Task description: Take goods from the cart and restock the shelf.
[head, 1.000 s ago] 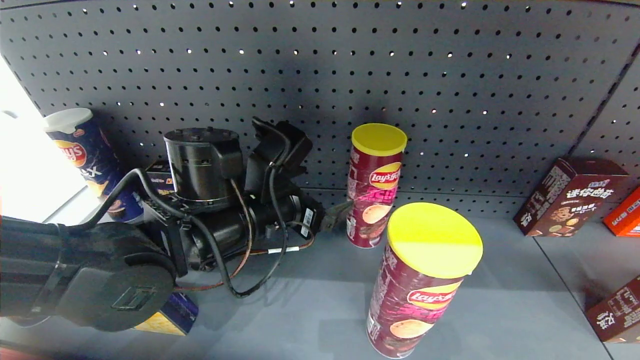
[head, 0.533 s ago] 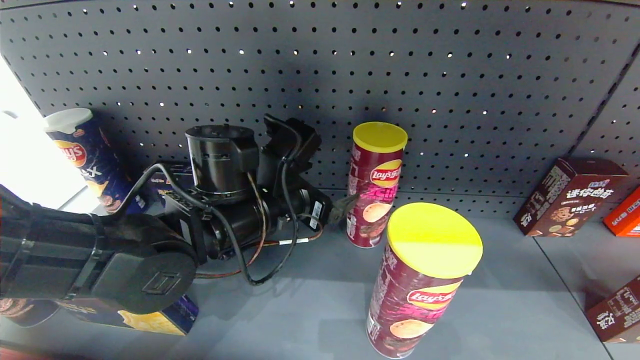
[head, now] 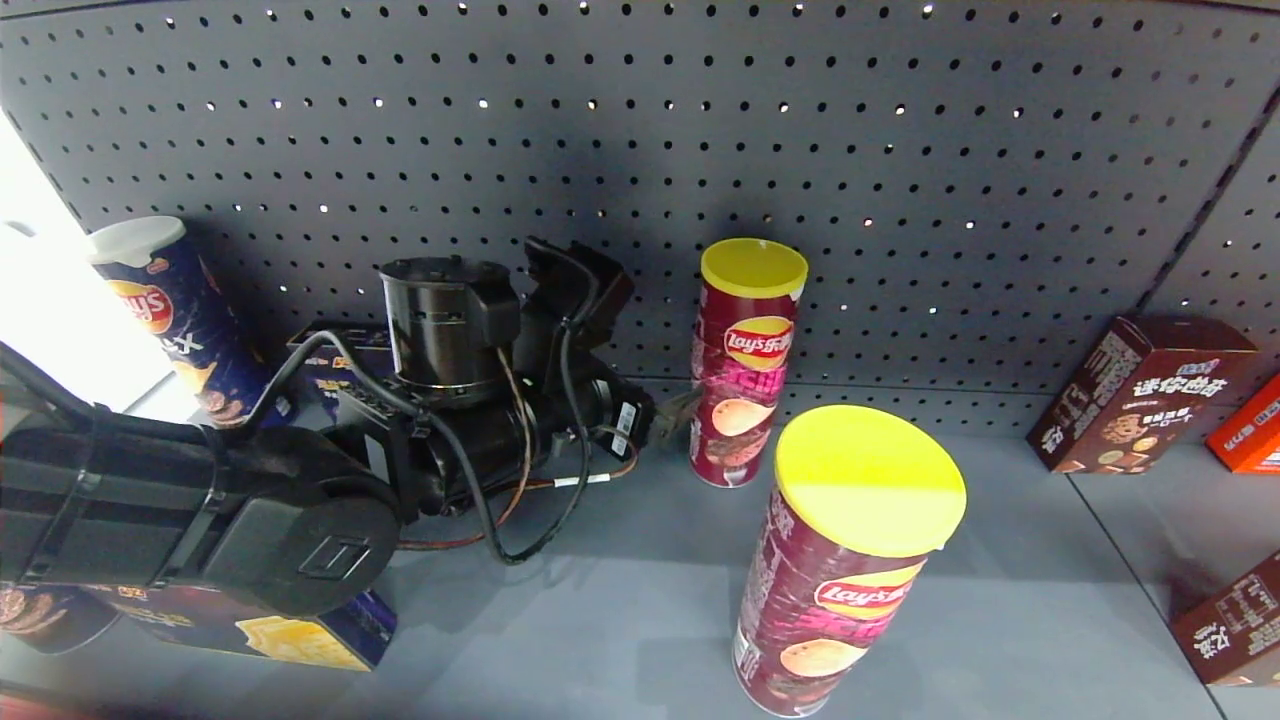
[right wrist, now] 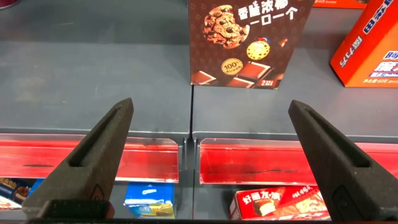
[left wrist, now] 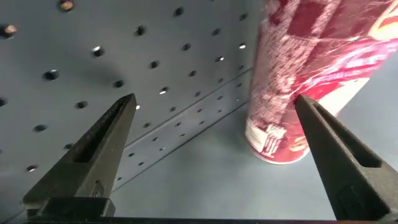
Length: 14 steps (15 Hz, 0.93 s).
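A red chip can with a yellow lid (head: 745, 360) stands upright at the back of the grey shelf (head: 620, 620), close to the pegboard. My left gripper (head: 676, 417) lies low on the shelf just left of that can, open. In the left wrist view the can (left wrist: 305, 81) stands outside the jaws, right beside one finger (left wrist: 329, 149), with nothing between the fingers of the gripper (left wrist: 214, 102). A second red can (head: 850, 560) stands nearer the front. My right gripper (right wrist: 210, 106) is open and holds nothing, facing a shelf with a brown cookie box (right wrist: 245, 40).
A blue chip can (head: 170, 310) stands at the far left, with dark blue boxes (head: 290, 635) under my left arm. Brown boxes (head: 1140, 395) and an orange box (head: 1245, 430) sit at the right. Red price strips (right wrist: 261, 162) front the shelf in the right wrist view.
My left arm moved right toward the back can, then drew back slightly. The back can shifted a little to the left and its label turned more to the front.
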{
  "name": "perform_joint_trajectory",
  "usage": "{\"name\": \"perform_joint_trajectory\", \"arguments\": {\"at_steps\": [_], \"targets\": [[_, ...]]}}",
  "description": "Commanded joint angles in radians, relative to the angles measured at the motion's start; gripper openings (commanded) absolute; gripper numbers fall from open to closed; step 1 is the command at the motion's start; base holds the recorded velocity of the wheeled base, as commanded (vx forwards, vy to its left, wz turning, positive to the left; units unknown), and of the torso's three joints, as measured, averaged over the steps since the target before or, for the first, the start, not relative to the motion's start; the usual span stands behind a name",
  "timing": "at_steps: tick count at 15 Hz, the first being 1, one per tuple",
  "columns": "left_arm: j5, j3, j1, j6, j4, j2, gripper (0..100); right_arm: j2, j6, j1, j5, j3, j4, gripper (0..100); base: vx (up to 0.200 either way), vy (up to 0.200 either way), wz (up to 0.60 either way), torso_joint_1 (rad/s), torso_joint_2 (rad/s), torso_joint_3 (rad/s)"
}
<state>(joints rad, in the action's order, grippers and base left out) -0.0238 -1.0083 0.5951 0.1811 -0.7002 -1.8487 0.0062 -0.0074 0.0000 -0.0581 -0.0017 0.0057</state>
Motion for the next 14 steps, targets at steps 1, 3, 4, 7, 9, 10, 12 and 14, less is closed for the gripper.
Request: {"name": "perform_joint_trajectory", "arguments": {"at_steps": [1, 3, 4, 7, 9, 10, 12, 14], "targets": [[0.001, -0.003, -0.003, 0.000, -0.001, -0.009, 100, 0.001, 0.000, 0.000, 0.000, 0.000, 0.000, 100, 0.000, 0.000, 0.00, 0.000, 0.00, 0.000], [0.002, -0.015, -0.001, 0.000, -0.001, -0.015, 100, 0.001, 0.000, 0.000, 0.000, 0.000, 0.000, 100, 0.000, 0.000, 0.00, 0.000, 0.00, 0.000], [0.002, -0.024, -0.001, 0.000, 0.001, -0.021, 100, 0.001, 0.000, 0.000, 0.000, 0.000, 0.000, 100, 0.000, 0.000, 0.00, 0.000, 0.00, 0.000], [0.002, -0.029, -0.001, -0.002, 0.001, -0.027, 100, 0.001, 0.000, 0.000, 0.000, 0.000, 0.000, 100, 0.000, 0.000, 0.00, 0.000, 0.00, 0.000], [0.005, -0.018, -0.001, -0.002, -0.001, -0.023, 100, 0.001, 0.000, 0.000, 0.000, 0.000, 0.000, 100, 0.000, 0.000, 0.00, 0.000, 0.00, 0.000], [0.012, -0.007, 0.002, 0.000, -0.001, -0.012, 100, 0.001, 0.000, 0.000, 0.000, 0.000, 0.000, 100, 0.000, 0.000, 0.00, 0.000, 0.00, 0.000], [0.012, 0.033, 0.006, 0.000, -0.001, 0.040, 100, 0.001, 0.000, 0.000, 0.000, 0.000, 0.000, 100, 0.000, 0.000, 0.00, 0.000, 0.00, 0.000], [0.010, 0.059, 0.012, 0.000, 0.001, 0.083, 100, 0.001, 0.000, 0.000, 0.000, 0.000, 0.000, 100, 0.000, 0.000, 0.00, 0.000, 0.00, 0.000]]}}
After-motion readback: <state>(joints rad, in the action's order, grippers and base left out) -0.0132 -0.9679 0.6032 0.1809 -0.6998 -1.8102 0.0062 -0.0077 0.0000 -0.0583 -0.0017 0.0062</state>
